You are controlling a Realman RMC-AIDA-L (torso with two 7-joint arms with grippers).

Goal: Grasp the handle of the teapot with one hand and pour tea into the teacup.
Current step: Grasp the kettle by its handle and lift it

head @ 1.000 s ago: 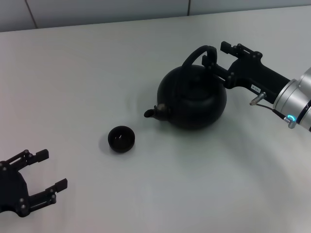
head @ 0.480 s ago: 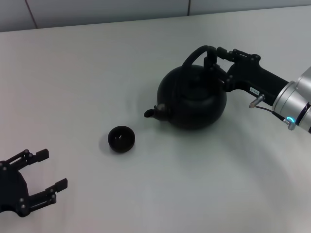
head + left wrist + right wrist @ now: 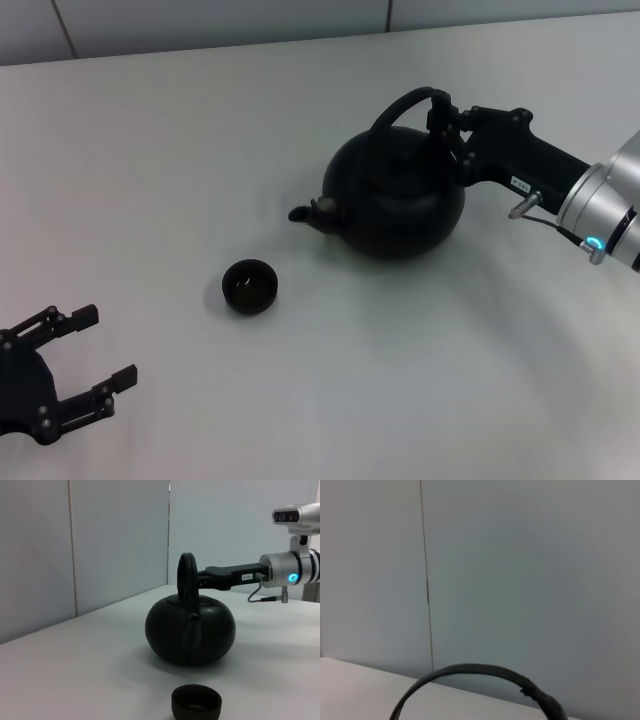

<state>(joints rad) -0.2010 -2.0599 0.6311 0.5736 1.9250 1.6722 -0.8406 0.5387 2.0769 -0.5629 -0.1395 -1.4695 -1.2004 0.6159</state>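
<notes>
From the head, the teapot [image 3: 395, 205] is sitting right of centre on the white table [image 3: 200, 150], its spout pointing to the robot's left toward the cup [image 3: 249, 286], which is standing apart from it, nearer the robot and to the left. The right gripper [image 3: 447, 122] is reaching in from the right and clenching the handle [image 3: 405, 104] at its right end, where the arch comes down toward the pot's body. The left gripper [image 3: 88, 352] is resting near the table's lower left corner, released, its fingers spread and holding nothing.

From the left wrist, the teapot [image 3: 190, 632] is facing the camera spout-first, with the handle [image 3: 188, 575] seen edge-on above it. The right gripper [image 3: 199, 580] is meeting the handle from the side, its black body running back to a silver arm. The cup [image 3: 196, 702] is standing in front of the pot, well clear of it.

From the right wrist, only the handle [image 3: 470, 672] is showing, as a dark arc across the lower part against a pale wall [image 3: 530, 580]; the right gripper's own fingers are out of view here.
</notes>
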